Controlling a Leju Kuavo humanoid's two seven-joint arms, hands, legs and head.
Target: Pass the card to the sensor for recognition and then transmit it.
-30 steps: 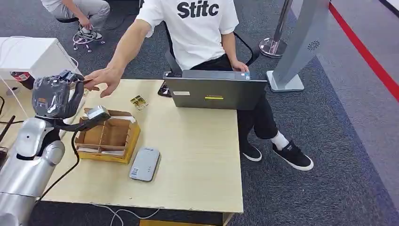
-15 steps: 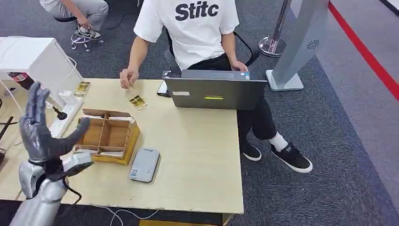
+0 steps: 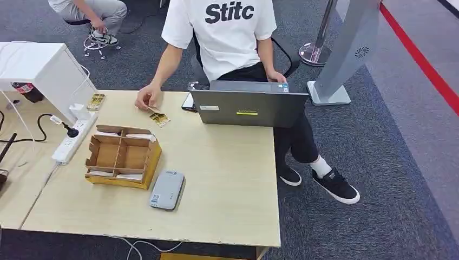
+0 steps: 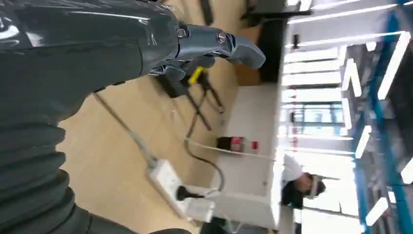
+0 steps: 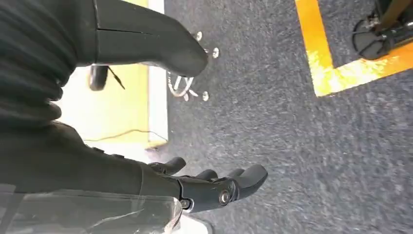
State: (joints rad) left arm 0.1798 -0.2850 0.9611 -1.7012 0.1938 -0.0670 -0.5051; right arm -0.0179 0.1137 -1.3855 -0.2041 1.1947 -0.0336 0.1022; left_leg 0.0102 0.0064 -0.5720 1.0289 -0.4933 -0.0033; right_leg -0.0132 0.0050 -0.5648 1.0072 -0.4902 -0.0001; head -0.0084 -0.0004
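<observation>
At the tabletop's far edge, a person's hand [image 3: 145, 98] holds the card [image 3: 156, 110]. Left hand [image 4: 146, 53] and right hand [image 5: 195, 187] hang empty, fingers loose. Handover looks complete; keep both arms clear.

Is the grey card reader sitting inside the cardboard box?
No, the grey card reader lies flat on the table, just outside the cardboard box at its near corner.

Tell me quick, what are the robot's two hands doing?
Left hand: holds nothing; open.
Right hand: open, empty, fingers apart above the carpet.
</observation>
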